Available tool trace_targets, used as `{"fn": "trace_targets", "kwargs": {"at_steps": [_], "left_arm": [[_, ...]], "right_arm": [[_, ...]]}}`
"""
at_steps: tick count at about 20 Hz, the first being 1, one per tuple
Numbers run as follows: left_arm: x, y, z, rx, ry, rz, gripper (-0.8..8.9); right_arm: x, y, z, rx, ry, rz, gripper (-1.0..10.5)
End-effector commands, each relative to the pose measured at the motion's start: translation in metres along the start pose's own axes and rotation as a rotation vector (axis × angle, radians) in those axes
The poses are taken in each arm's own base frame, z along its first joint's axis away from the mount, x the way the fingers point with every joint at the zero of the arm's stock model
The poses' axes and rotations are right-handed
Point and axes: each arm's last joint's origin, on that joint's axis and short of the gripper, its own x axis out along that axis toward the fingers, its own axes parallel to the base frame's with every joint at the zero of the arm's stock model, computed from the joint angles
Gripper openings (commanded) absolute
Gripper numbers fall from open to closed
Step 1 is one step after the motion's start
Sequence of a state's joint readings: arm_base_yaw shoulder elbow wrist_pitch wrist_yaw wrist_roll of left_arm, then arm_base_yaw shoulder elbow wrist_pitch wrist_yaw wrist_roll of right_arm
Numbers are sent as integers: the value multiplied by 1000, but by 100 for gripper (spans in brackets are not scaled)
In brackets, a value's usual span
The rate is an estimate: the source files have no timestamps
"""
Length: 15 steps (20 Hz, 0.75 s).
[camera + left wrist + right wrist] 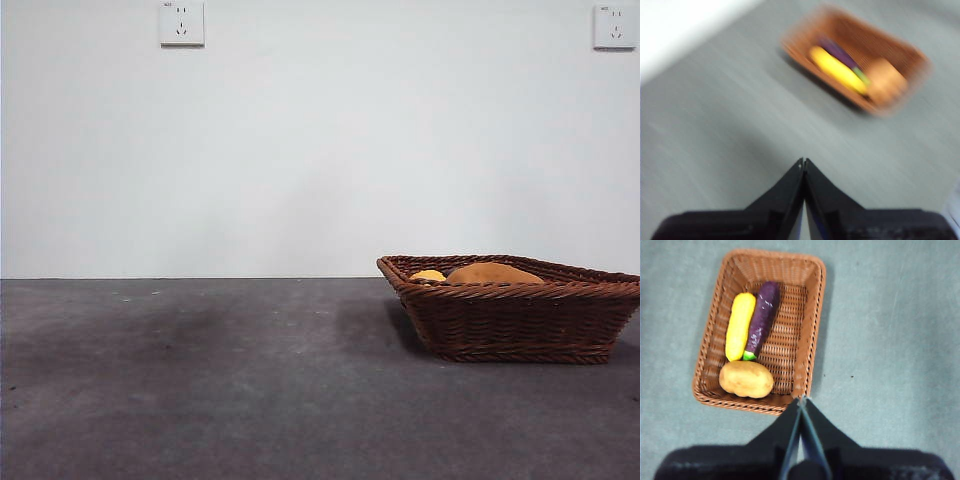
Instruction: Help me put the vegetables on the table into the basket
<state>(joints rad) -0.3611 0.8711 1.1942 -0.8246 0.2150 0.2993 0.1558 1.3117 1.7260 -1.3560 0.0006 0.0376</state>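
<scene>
The brown wicker basket [520,305] stands on the dark grey table [200,380] at the right. It holds all three vegetables: the yellow ridged oblong [740,325], the purple eggplant [762,319] beside it, and the orange-brown potato [746,379]. In the front view only the tops of the potato [492,273] and the yellow one [428,275] show above the rim. My right gripper [802,399] is shut and empty, high above the table beside the basket [805,330]. My left gripper [803,161] is shut and empty, away from the blurred basket [860,55].
Two white wall sockets [181,22] [614,26] sit on the pale wall behind. The table's far edge [190,279] meets the wall. No arm shows in the front view.
</scene>
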Motion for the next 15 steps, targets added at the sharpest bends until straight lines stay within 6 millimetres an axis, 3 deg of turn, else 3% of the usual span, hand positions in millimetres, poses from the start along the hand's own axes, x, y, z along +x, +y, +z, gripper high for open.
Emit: {"fn": "trace_targets", "kwargs": {"at_steps": [1, 5, 8, 11, 15], "left_arm": [[23, -1, -52, 31, -189, 54, -3], [49, -12, -157, -164, -307, 167, -3], [63, -21, -214, -199, -272, 237, -3], [71, -26, -243, -247, -238, 256, -3], [69, -23, -246, -302, -207, 410, -3]], "right_arm": [[8, 0, 1, 7, 44, -2, 0], [18, 0, 5, 7, 72, -3, 0], [19, 0, 6, 7, 74, -4, 0], [19, 0, 6, 7, 74, -3, 0], [19, 0, 7, 7, 63, -4, 0]]}}
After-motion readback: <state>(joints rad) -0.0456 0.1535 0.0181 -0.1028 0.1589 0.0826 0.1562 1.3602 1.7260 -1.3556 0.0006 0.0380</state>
